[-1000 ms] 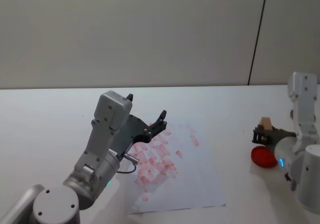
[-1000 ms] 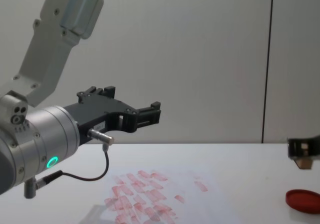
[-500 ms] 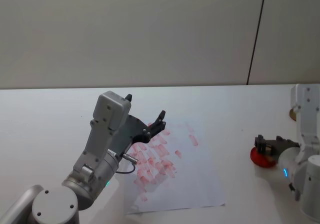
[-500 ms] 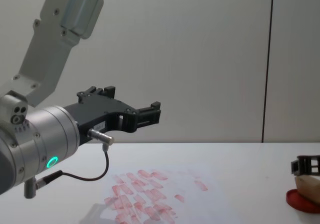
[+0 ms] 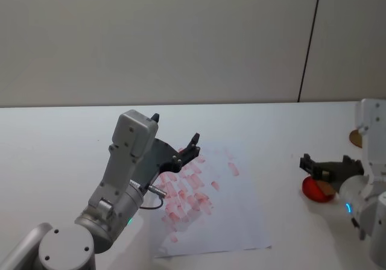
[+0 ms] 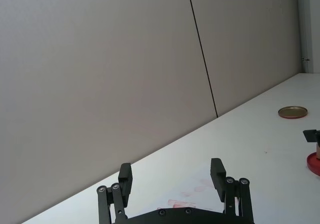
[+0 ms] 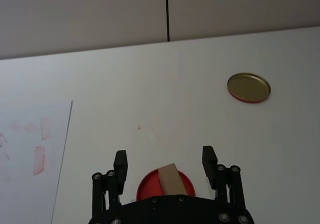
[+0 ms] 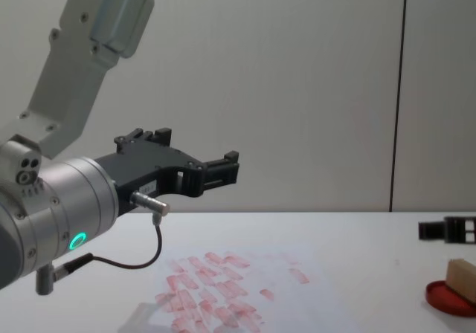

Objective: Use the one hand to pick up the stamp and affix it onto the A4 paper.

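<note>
At the right edge of the head view the right tool [image 5: 325, 165] hovers with its fingers spread wide and nothing between them. Just below it the stamp [image 5: 326, 187] stands on the red ink pad [image 5: 316, 190], free of the fingers. The paper [image 5: 232, 213], covered in red imprints, lies on the white counter [image 5: 54, 143] at lower centre. Over its left part hangs the left tool [image 5: 175, 138], fingers wide apart, holding nothing. A gold lid [image 7: 248, 87] lies on the counter in the right wrist view.
</note>
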Robot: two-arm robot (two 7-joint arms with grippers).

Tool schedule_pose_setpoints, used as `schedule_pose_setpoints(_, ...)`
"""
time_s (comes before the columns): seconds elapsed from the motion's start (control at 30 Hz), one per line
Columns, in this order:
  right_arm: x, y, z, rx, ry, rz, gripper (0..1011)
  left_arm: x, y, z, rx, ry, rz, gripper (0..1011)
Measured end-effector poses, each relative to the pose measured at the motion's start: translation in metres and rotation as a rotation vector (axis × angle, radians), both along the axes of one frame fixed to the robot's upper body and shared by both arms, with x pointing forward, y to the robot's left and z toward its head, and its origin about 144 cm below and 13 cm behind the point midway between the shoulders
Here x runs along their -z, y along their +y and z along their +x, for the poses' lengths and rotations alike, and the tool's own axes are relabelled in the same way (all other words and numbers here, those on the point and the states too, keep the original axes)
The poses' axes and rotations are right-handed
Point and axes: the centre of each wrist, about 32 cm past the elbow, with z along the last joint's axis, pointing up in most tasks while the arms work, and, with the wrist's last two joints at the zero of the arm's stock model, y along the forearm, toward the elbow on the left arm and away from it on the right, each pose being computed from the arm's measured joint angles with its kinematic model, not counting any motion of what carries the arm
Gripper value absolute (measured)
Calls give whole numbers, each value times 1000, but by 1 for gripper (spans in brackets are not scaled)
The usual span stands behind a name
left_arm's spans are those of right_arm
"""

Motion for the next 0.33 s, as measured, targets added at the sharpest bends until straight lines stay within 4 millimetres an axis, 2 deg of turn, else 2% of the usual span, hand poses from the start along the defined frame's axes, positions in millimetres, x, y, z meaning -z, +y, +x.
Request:
schedule_pose_setpoints(0.17, -2, -4, -4, -15, -55, -2, 1001, 0, 0, 0, 0, 0, 0, 993)
schedule_pose_setpoints(0.33, -4, -9, -9, -34, -124, -6, 1001, 0, 0, 0, 0, 0, 0, 993)
